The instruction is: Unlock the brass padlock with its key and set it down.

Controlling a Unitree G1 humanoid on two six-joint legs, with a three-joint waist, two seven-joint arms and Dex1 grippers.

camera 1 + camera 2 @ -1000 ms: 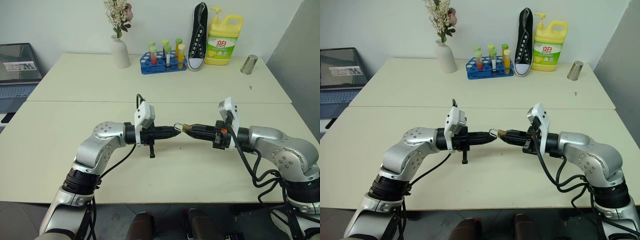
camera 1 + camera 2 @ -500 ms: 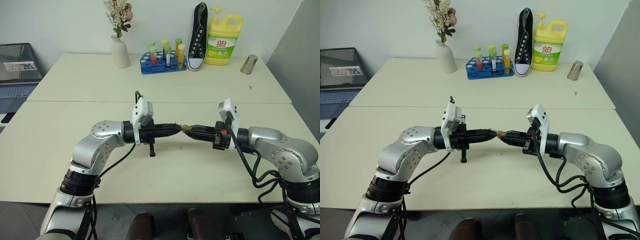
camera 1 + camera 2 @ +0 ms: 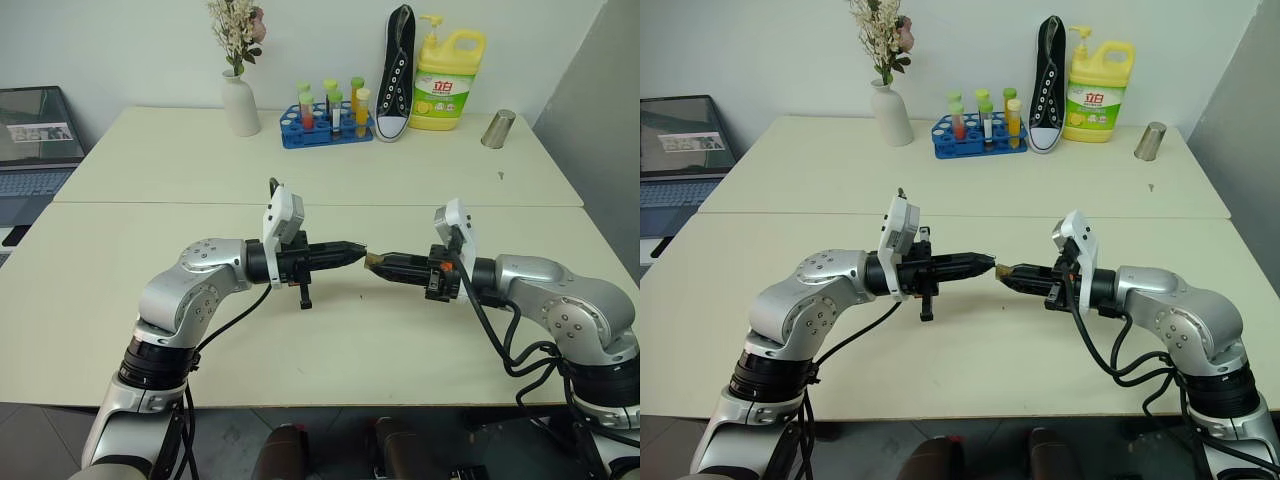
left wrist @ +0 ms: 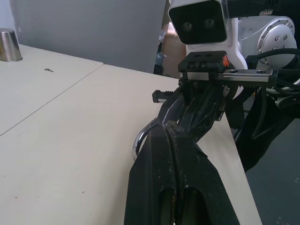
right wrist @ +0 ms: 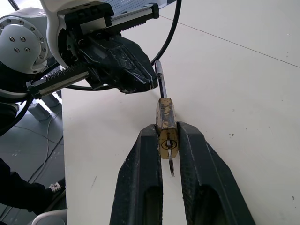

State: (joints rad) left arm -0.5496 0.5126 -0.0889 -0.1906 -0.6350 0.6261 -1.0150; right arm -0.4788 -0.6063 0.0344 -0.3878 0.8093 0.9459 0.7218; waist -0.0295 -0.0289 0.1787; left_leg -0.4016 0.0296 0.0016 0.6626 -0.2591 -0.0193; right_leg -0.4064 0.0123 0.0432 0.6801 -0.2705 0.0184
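Tables (image 3: pixel 150 300) first: two pale cream ones pushed together, seam running across the middle. Along the far edge by the white wall sit a white vase (image 3: pixel 240 105) of dried flowers, a blue rack of test tubes (image 3: pixel 325 125), a black sneaker (image 3: pixel 396 70) stood on end, a yellow soap bottle (image 3: pixel 447 80) and a small metal cup (image 3: pixel 497 129). A laptop (image 3: pixel 38 140) is off on the left side.

Both arms are held up over the near table, elbows out, pointing at each other roughly level, tips nearly meeting. The right gripper (image 5: pixel 167 140) is pinched on the brass padlock (image 5: pixel 165 123), squeezing its gold body between the two black fingers, keyhole end toward the wrist camera with the key (image 5: pixel 170 165) sticking out of it. The shackle (image 4: pixel 140 136) pokes out toward the other arm. The left gripper (image 3: pixel 355 254) has its fingers pressed fully together, tips right at the shackle; whether they actually pinch it, I can't tell.
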